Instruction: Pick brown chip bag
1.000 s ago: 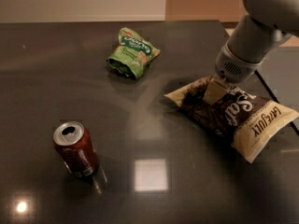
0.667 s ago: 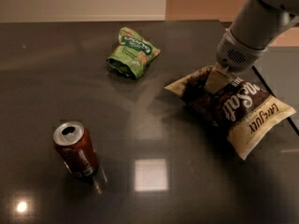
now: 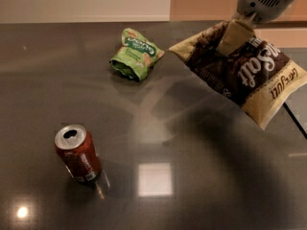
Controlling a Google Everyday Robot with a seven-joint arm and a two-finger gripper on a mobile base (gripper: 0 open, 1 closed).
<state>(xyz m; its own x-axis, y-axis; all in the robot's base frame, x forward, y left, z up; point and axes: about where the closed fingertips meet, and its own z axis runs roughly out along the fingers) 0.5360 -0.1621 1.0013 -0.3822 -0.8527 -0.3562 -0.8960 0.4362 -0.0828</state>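
The brown chip bag (image 3: pixel 244 71) is dark brown and glossy with cream-yellow ends and white "Salt" lettering. It hangs in the air at the upper right, tilted, clear of the table, casting a shadow on the surface below. My gripper (image 3: pixel 234 36) comes down from the top right corner and is shut on the bag's upper middle; one cream finger (image 3: pixel 233 35) shows pressed against the bag's face. The other finger is hidden behind the bag.
A smaller green snack bag (image 3: pixel 136 53) lies on the dark glossy table (image 3: pixel 158 128) at the upper middle. A red soda can (image 3: pixel 78 154) with an open top stands at the lower left. A dark seam (image 3: pixel 294 120) runs along the table's right side.
The gripper has risen with the brown chip bag in it; the bag has left the table and now hangs higher in view. The green bag and can have not moved on the table.
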